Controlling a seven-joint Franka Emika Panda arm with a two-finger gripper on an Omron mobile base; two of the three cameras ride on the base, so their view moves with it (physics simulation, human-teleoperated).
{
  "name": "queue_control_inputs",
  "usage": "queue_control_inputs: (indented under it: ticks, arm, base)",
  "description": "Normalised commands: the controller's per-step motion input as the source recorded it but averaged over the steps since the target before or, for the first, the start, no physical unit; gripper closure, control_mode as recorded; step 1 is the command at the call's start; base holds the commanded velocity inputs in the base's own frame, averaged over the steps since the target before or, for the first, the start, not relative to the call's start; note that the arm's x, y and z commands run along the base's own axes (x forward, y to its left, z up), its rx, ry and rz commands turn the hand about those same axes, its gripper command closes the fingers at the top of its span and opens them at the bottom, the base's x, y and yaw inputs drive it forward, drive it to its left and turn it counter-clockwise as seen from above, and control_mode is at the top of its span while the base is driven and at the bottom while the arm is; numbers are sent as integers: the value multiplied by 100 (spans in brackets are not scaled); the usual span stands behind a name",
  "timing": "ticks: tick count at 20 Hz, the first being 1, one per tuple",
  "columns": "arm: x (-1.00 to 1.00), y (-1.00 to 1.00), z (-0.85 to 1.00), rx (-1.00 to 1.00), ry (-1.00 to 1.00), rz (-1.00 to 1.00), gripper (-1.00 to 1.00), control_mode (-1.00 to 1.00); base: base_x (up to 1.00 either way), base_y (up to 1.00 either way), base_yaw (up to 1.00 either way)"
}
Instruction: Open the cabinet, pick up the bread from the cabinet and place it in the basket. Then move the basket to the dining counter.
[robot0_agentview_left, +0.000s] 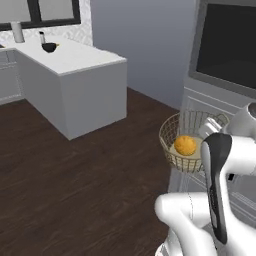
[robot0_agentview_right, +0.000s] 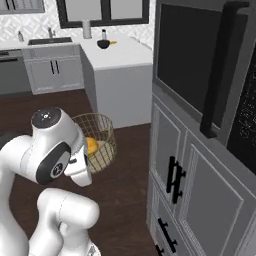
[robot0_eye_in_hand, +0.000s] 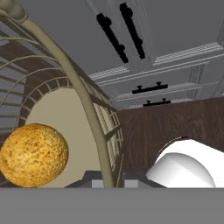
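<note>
Hand view: my claw (robot0_eye_in_hand: 107, 180) is clamped narrow on the rim of the basket (robot0_eye_in_hand: 83, 100), wall between the fingertips.
Bread (robot0_agentview_left: 185, 145): lying inside the basket on its floor.
Basket height: held off the wooden floor (robot0_agentview_left: 75, 190), beside grey cabinets (robot0_agentview_right: 200, 170).
Dining surface (robot0_agentview_left: 75, 57): well apart, across the floor.

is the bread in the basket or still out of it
In. The bread lies on the floor of the basket, inside its wire wall.
</note>
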Motion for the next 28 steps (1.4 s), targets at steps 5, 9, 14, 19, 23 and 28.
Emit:
queue_control_inputs:
  ticks: [5,9,14,19,23,28]
  arm:
    - [0,0,0,0,0,0,100,100]
    - [0,0,0,0,0,0,100,100]
    - [0,0,0,0,0,0,100,100]
    - [0,0,0,0,0,0,100,100]
    - [0,0,0,0,0,0,100,100]
    - [0,0,0,0,0,0,100,100]
  base:
    - [100,100,0]
    - [100,100,2]
    - [100,57,7]
    - [100,44,8]
    - [100,23,12]
    - [100,0,24]
